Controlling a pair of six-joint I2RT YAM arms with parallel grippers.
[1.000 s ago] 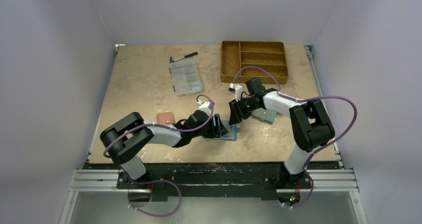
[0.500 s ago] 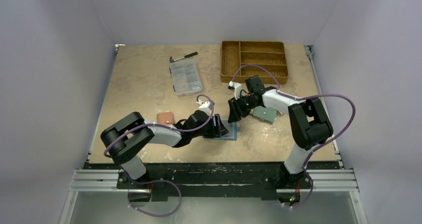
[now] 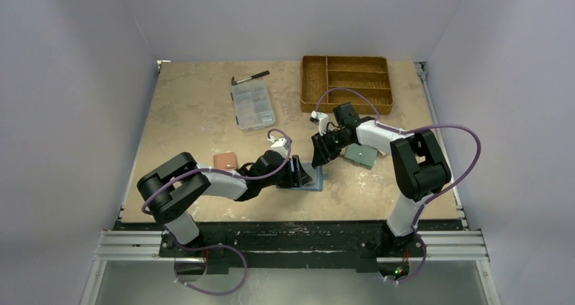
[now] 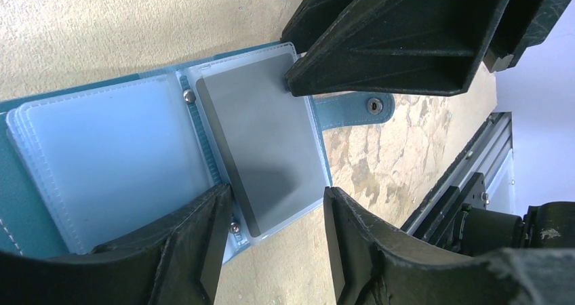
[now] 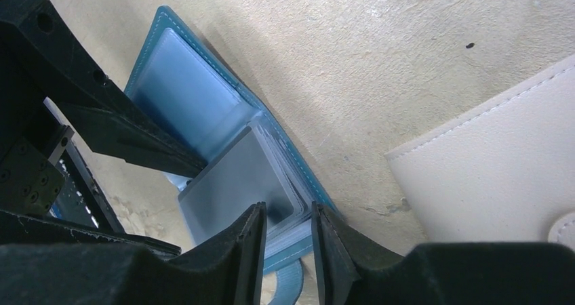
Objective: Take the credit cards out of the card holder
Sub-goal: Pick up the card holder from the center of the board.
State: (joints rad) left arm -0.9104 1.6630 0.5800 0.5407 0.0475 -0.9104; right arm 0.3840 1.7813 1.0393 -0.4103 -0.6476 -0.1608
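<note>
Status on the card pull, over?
Left hand open, straddling edge of open card holder. Right hand narrow at sleeve of grey card, grip unclear. Card not out yet. Pale wallet lies apart, alongside.

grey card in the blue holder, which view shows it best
Left wrist: the grey card lies nearly whole in the open card holder. Right wrist shows part of it. Top shows only the holder's edge.

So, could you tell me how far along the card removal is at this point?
Done: the card holder lies open, the left gripper open astride its edge. In hand: the right gripper sits at the edge of the grey card, still tucked inside; grip unclear. To do: pulling that card out; no card lies loose in view.
</note>
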